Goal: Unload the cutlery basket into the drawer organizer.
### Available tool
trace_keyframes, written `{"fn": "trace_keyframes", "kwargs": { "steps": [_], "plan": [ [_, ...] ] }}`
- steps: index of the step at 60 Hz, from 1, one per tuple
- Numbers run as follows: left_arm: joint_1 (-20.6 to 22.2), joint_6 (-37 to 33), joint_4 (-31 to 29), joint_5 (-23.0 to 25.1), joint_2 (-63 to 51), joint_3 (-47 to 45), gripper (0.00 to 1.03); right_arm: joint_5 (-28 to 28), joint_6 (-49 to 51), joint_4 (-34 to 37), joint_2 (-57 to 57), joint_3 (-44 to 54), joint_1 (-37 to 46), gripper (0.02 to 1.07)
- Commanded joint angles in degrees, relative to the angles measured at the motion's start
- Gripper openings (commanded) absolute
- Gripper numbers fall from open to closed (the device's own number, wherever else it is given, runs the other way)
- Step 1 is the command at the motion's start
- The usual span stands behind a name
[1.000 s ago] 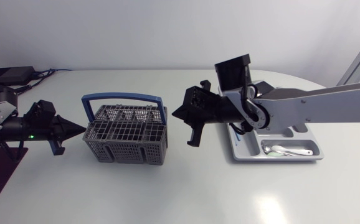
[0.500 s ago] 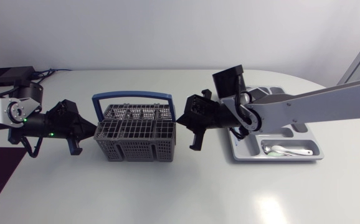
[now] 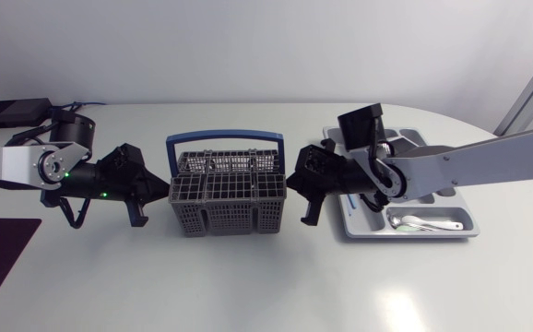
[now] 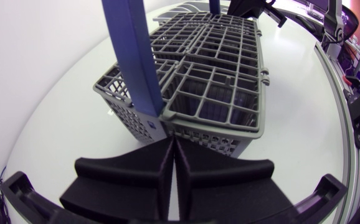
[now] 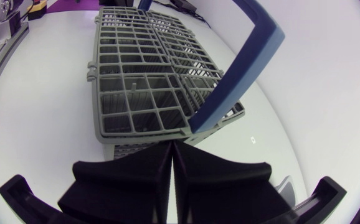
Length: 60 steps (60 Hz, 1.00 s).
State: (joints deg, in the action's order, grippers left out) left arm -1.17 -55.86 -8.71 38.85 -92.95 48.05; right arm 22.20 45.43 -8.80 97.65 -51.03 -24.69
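**Both arms at the basket's two ends, jaws clenched on nothing**

The left arm (image 3: 36, 166) comes in low over the white table (image 3: 248, 281) and slants down about halfway between level and upright, its wrist pointing toward the middle. The left jaws are pressed flat together with nothing between them. Their black wedge-shaped fingers (image 4: 139, 171) form one point at the near end wall of the grey plastic grid cutlery basket (image 3: 225, 192), just below the foot of its blue handle (image 4: 133, 59). Whether the tip presses the wall or stops just short cannot be told.

The right arm (image 3: 460, 166) mirrors this. It stretches in across the grey plastic drawer organizer (image 3: 405, 236), its gripper slanting down, with its wrist past the organizer's inner edge. The right jaws are likewise clenched and empty, fingers (image 5: 198, 171) meeting in a point at the basket's opposite end wall.

The basket stands upright on the table between the two tips, just beside the organizer. Its long axis runs from one arm to the other, so each end faces a wrist. Its gridded top faces up. The handle stands upright and arches end to end along that same axis.

A silvery spoon (image 3: 414, 221) lies in the organizer's near long compartment.
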Motion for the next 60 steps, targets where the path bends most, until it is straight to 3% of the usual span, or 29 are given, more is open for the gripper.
{"fn": "trace_keyframes", "kwargs": {
  "steps": [1, 24, 35, 44, 50, 60],
  "plan": [
    [1.1, 1.5, 1.4, 1.4, -0.3, -0.2, 0.03, 0.9, 0.7, -0.3, -2.1, 1.3, -0.8, 0.07],
    [0.8, 1.8, 3.9, 1.1, -2.8, -0.9, 0.03, 0.4, 0.4, -0.3, -2.8, 1.7, -1.3, 0.07],
    [-1.5, 1.8, 4.5, 1.2, -2.9, -0.9, 0.03, -0.8, 0.9, -2.0, -2.1, 3.7, -1.5, 0.07],
    [-3.1, 1.6, 4.5, 1.3, -1.8, -1.6, 0.07, -1.9, 1.5, -2.4, -1.9, 4.1, 0.1, 0.29],
    [-4.8, 1.5, 4.5, 1.3, -0.7, -2.2, 0.07, -3.5, 2.0, -3.6, -2.3, 5.2, 0.9, 0.30],
    [-11.4, 1.5, 4.1, 4.2, 3.1, -3.3, 0.07, -3.9, 2.2, -4.3, -6.8, 7.4, 5.4, 0.30]
  ]
}}
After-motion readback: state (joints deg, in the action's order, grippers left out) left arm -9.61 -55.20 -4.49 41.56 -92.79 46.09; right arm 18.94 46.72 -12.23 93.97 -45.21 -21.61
